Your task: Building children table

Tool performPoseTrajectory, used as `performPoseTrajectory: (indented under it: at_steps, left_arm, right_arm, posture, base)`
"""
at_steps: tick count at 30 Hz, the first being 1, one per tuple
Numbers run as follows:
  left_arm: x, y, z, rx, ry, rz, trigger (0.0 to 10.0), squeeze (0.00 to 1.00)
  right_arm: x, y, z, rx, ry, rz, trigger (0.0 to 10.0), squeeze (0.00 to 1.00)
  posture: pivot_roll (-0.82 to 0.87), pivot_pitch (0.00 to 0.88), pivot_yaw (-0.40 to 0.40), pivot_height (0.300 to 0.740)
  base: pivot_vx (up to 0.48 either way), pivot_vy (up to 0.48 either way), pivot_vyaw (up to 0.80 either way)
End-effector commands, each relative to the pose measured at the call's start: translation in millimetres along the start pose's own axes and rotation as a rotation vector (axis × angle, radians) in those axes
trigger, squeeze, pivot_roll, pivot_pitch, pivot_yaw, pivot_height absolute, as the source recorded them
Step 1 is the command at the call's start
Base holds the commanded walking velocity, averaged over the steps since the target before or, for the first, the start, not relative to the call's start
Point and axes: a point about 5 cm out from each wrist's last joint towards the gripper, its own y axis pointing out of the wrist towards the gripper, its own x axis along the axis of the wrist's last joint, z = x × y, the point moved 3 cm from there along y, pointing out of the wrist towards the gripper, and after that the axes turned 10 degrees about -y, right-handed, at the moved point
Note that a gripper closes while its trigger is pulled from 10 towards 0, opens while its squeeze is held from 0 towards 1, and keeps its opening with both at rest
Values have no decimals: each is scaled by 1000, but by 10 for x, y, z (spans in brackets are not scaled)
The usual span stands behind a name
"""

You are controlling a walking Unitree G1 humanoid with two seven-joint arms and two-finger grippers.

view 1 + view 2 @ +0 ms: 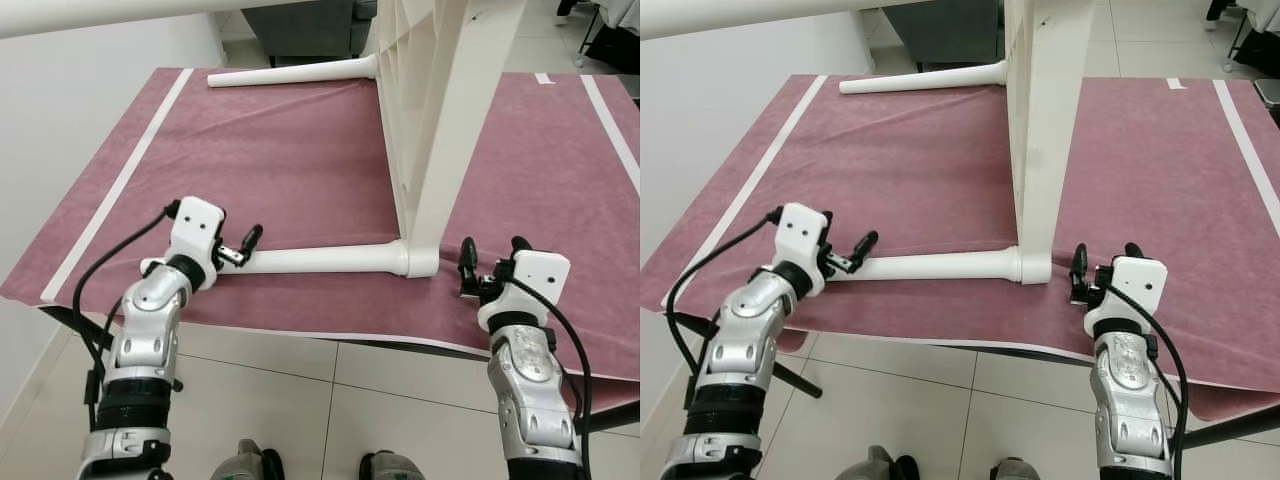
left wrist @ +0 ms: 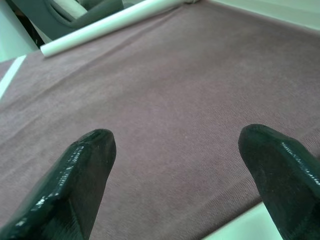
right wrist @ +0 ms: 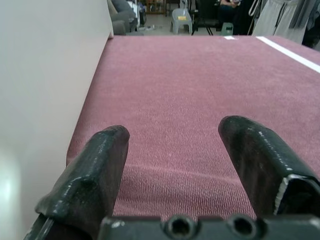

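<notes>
While it stands on its side: the children table (image 1: 430,130) is seen on the mauve cloth (image 1: 280,150) of the counter, toward the right.
Near leg (image 1: 320,260): laid along the near edge, joined at the corner.
Far leg (image 1: 295,72): laid along the far edge.
Left end effector (image 1: 240,247): fingers held apart about the near leg's free tip.
Right end effector (image 1: 492,262): fingers spread, nothing held, just right of the corner joint.
Step judged: near leg being seated or tightened.
Next move: a firm grip on the leg tip is called for.
</notes>
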Motion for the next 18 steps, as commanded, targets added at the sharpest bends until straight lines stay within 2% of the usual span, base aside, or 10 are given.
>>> performPoseTrajectory:
  at_steps: [1,5,8,13,15,18]
  left_arm:
    - [-37,-39,168,156,-6,-9,10000,0]
    - [22,-38,237,180,9,-22,10000,0]
    - [2,-51,233,180,15,-21,10000,0]
    - [-29,-52,200,172,16,-14,10000,0]
    - [-15,-10,166,157,14,-17,10000,0]
    - [0,-14,183,163,19,-21,10000,0]
  right_arm:
    - [-26,-5,79,20,4,3,10000,0]
    - [-4,124,148,56,0,-11,10000,0]
    - [9,164,111,61,-12,-26,10000,0]
    - [8,146,88,66,-14,-29,10000,0]
    - [-39,73,155,84,11,-13,10000,0]
    - [-72,50,189,95,12,-5,10000,0]
  posture:
    - [-85,92,114,740]
    - [-68,100,98,740]
    - [-73,77,100,740]
    - [-76,70,109,740]
    - [-55,70,104,740]
    - [-48,64,106,740]
  base:
    - [0,0,0]
    - [0,0,0]
    - [0,0,0]
    - [0,0,0]
    - [0,0,0]
    - [0,0,0]
